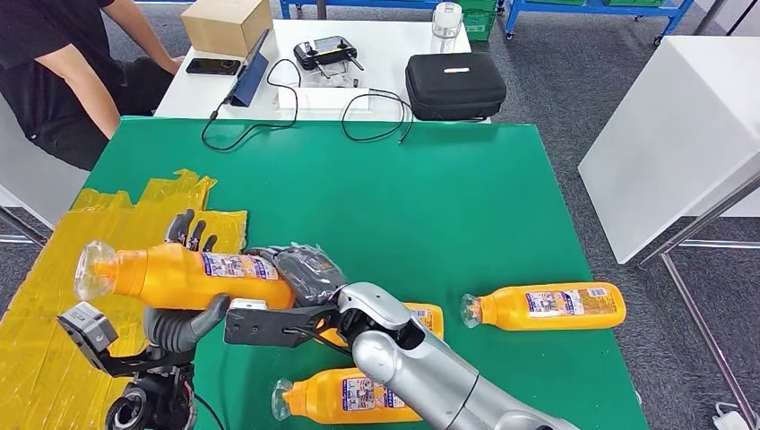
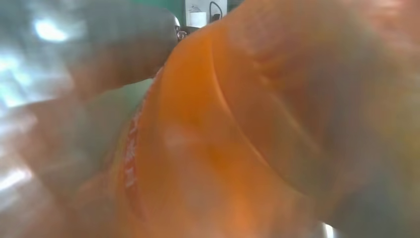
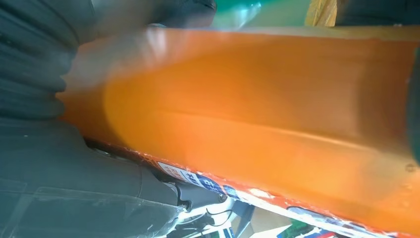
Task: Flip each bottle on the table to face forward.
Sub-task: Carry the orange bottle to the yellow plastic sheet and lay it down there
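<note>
Here, above the green counter (image 1: pixel 430 197), the right hand (image 1: pixel 309 273) grips one orange bottle (image 1: pixel 193 276) held sideways, with the left hand's fingers open around it, while three other bottles lie near the front edge.

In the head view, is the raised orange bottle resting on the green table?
No. The raised bottle is held clear of the green table in the right hand.
</note>
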### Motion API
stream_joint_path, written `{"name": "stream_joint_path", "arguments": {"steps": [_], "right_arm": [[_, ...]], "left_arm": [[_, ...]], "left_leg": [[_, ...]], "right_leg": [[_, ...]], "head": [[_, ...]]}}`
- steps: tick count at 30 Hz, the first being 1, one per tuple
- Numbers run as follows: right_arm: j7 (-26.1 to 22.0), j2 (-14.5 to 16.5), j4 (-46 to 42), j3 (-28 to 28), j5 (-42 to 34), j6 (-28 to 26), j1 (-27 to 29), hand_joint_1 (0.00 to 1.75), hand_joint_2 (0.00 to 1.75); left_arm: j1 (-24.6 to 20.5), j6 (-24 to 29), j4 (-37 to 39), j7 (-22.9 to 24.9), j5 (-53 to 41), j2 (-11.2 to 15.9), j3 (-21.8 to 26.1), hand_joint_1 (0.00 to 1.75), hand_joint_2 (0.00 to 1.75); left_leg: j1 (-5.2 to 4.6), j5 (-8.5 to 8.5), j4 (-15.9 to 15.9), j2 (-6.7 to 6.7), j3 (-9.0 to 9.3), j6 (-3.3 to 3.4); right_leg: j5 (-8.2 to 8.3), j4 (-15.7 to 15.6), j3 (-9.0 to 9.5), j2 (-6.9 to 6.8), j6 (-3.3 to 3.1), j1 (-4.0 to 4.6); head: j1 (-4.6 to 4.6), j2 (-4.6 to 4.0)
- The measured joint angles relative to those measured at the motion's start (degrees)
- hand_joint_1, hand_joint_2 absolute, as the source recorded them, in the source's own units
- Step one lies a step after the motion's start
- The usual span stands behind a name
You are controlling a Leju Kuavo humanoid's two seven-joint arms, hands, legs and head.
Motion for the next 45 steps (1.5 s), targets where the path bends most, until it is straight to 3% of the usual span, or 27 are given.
{"name": "stream_joint_path", "arguments": {"steps": [2, 3, 18, 19, 21, 23, 25, 31, 41, 45], "right_arm": [[0.0, -0.2, -0.5, 0.4, -0.1, 0.0, 0.0, 1.75, 1.75], [0.0, -0.3, -0.7, 0.6, -0.2, 0.0, 0.0, 1.75, 1.75], [0.0, -0.4, -1.2, 2.1, -1.0, 0.0, 0.0, 1.75, 1.75], [0.0, -0.4, -1.2, 2.1, -1.1, 0.0, 0.0, 1.66, 1.75], [0.0, -0.4, -1.2, 2.2, -1.2, 0.0, 0.0, 0.79, 1.75], [-0.2, -0.4, -1.3, 2.3, -1.2, -0.1, 0.0, 0.00, 0.87], [-0.4, -0.4, -1.5, 2.5, -0.8, -0.6, 0.2, 0.00, 0.00], [-0.6, -2.2, -6.1, 1.8, 1.0, -3.6, 3.0, 0.00, 0.00], [-1.1, -6.1, -15.1, -1.2, 1.7, -4.4, 7.2, 0.00, 0.00], [-1.6, -7.1, -17.3, -2.3, 1.9, -5.0, 8.8, 0.00, 0.00]], "left_arm": [[0.2, -0.1, -0.2, -0.2, 0.1, 0.0, 0.1, 1.52, 1.75], [0.3, -0.2, -0.3, -0.5, 0.2, 0.0, 0.1, 1.75, 1.75], [0.9, -2.3, -0.3, -2.5, 1.8, -0.2, 1.3, 1.75, 1.75], [0.9, -2.4, -0.3, -2.5, 1.8, -0.2, 1.4, 1.75, 1.75], [0.9, -2.5, -0.3, -2.6, 1.8, -0.3, 1.6, 1.75, 1.75], [0.9, -2.5, -0.3, -2.6, 1.9, -0.4, 1.8, 1.75, 1.75], [0.9, -2.0, -0.3, -2.6, 1.7, -0.4, 2.2, 1.75, 1.75], [0.9, 3.3, -0.7, -3.2, -0.8, -0.7, 5.5, 1.75, 1.75], [1.7, 4.9, -2.2, -3.6, -1.1, -0.9, 10.9, 1.75, 1.75], [1.8, 8.7, -2.6, -4.6, -3.7, -1.2, 12.5, 1.75, 1.75]], "left_leg": [[0.00, 0.00, 0.0, 0.00, 0.00, 0.00], [0.00, 0.00, 0.0, 0.01, 0.00, 0.00], [0.00, 0.01, 0.0, 0.00, 0.00, -0.02], [0.00, 0.01, 0.0, 0.00, 0.00, -0.02], [0.00, 0.01, 0.0, 0.00, 0.00, -0.02], [0.00, 0.01, 0.0, 0.01, 0.00, -0.02], [0.00, 0.01, 0.0, 0.01, 0.00, -0.02], [0.00, 0.01, 0.0, 0.01, -0.02, -0.03], [-0.01, 0.01, 0.0, 0.00, -0.05, -0.03], [-0.01, 0.01, 0.0, 0.00, -0.05, -0.03]], "right_leg": [[0.00, 0.0, 0.00, 0.00, 0.00, 0.00], [0.00, 0.0, 0.00, 0.00, 0.00, 0.00], [0.00, 0.0, -0.01, 0.00, 0.00, 0.00], [0.00, 0.0, -0.01, 0.00, 0.00, 0.00], [0.00, 0.0, -0.02, 0.00, 0.00, 0.00], [0.00, 0.0, -0.02, 0.00, 0.00, 0.00], [0.00, 0.0, -0.04, 0.00, 0.00, 0.00], [0.00, 0.0, -0.08, 0.00, 0.00, 0.00], [0.00, 0.0, -0.10, 0.00, 0.00, -0.01], [0.00, 0.0, -0.11, 0.00, 0.00, -0.01]], "head": [[0.00, 0.00], [-0.01, 0.00], [-0.01, 0.00], [-0.01, 0.00], [0.00, 0.00], [-0.01, 0.00], [-0.02, 0.00], [-0.01, 0.00], [-0.01, 0.00], [0.00, 0.00]]}}
